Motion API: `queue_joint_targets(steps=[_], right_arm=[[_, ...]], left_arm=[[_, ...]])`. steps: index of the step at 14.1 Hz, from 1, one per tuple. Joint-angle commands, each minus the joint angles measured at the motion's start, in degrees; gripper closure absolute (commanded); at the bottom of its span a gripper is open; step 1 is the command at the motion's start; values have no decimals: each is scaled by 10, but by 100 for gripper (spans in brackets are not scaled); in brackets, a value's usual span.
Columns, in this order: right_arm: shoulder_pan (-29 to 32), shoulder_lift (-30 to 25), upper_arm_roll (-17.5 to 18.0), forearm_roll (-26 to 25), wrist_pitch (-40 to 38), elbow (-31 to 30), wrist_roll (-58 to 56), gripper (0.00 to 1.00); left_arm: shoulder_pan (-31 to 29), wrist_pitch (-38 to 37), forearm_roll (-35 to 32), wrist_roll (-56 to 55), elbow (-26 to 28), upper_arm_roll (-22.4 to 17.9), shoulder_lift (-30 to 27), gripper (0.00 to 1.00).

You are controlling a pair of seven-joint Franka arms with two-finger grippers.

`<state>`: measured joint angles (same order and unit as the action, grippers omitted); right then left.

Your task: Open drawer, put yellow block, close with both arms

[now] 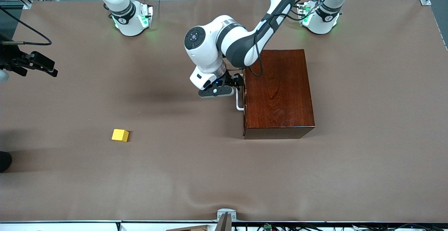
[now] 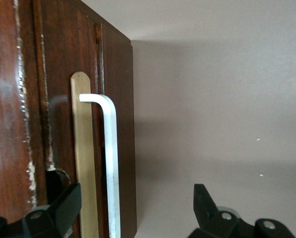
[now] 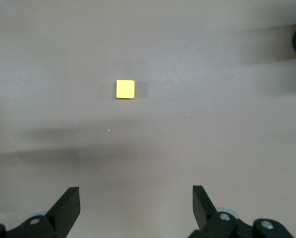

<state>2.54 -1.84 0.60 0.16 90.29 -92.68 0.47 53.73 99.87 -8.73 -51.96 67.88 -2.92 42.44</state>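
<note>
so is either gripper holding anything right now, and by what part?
Nothing held. Left gripper is open astride the drawer's white handle, not clamped. Right gripper is open above the yellow block.

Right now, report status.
Left gripper open at the drawer handle, drawer shut. Right gripper open, high over the table's right-arm end. Yellow block on the table, nothing blocking.

Box (image 1: 278,91): glossy dark mahogany wood w/ visible grain, varnish chipped along front edges. Handle (image 2: 110,163) smooth white, prob. metal. Surface (image 1: 224,175) matt brown cloth-like sheet, slightly wrinkled. Yellow block (image 1: 120,135) plain, matt.
</note>
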Motion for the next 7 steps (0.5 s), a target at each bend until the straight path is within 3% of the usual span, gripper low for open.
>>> queue_joint_targets(steps=[1,7], right_arm=[[2,-2,3,-6,-6,4,-4,0],[1,-2,3,-6,-6,3,-4,0]], left_arm=[[2,-10,-13,6,-19,-4,17,0],[1,-11,-6,3,-18,-3,32,0]])
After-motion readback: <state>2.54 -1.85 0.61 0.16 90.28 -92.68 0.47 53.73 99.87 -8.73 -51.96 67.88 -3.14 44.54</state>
